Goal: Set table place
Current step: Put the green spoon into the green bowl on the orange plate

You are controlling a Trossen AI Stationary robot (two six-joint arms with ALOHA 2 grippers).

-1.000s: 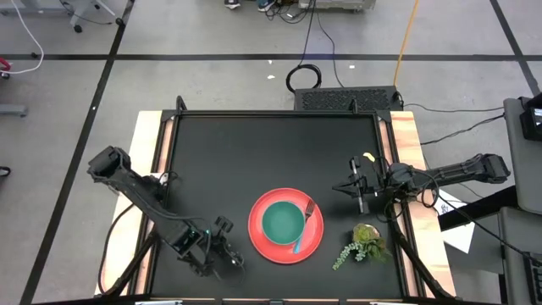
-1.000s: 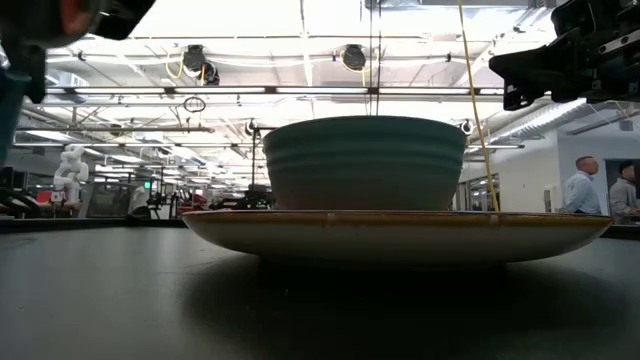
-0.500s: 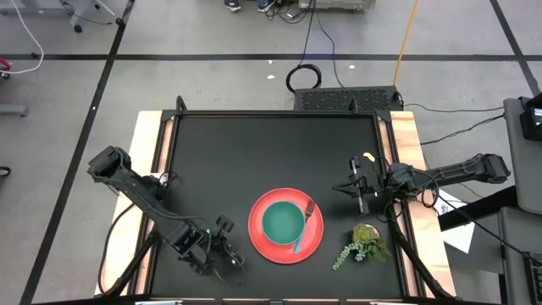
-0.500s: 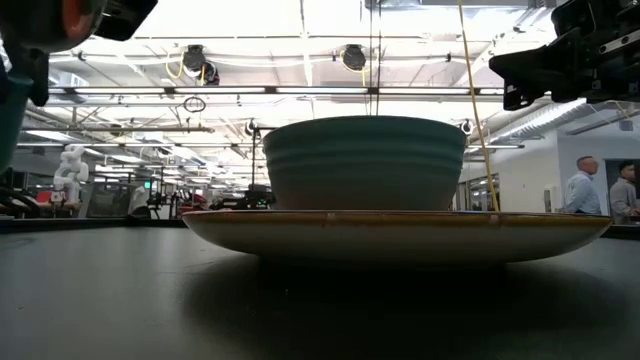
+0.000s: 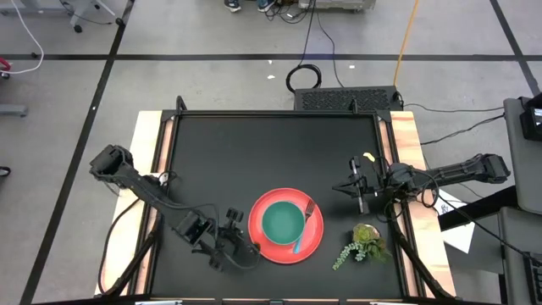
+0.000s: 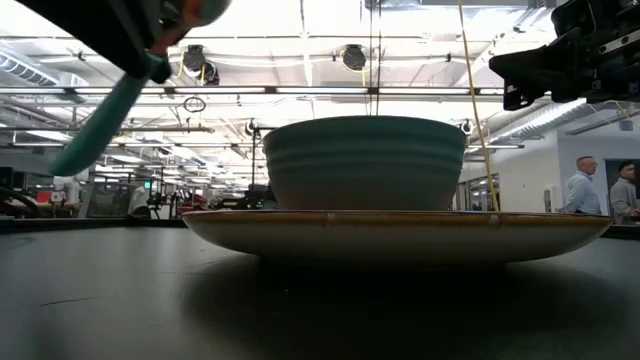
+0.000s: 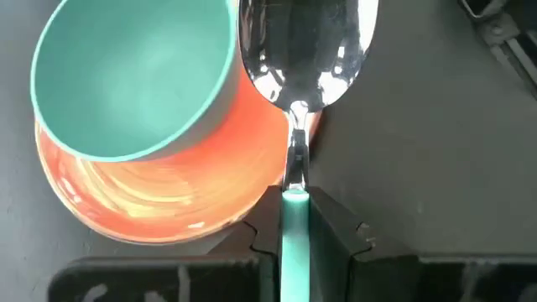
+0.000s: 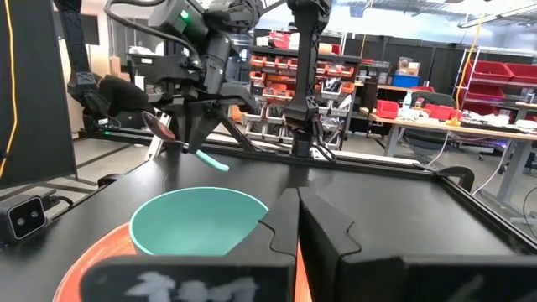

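Teal-handled spoon [image 7: 295, 126] clamped in left gripper [image 5: 240, 252] overhangs red plate's [image 5: 315, 240] rim; right gripper [image 5: 359, 188] closed, clear.

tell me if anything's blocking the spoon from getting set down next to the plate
Nothing visible does. The left gripper holds the spoon by its teal handle, bowl end over the left edge of the red plate, and the black table left of the plate is bare. The right gripper waits apart, right of the plate.

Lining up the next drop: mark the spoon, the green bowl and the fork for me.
spoon [image 7: 304, 50], left wrist view, on its shiny bowl end
green bowl [image 5: 282, 221], high view, on its inside bottom
fork [image 5: 309, 208], high view, on its tines over the plate's rim
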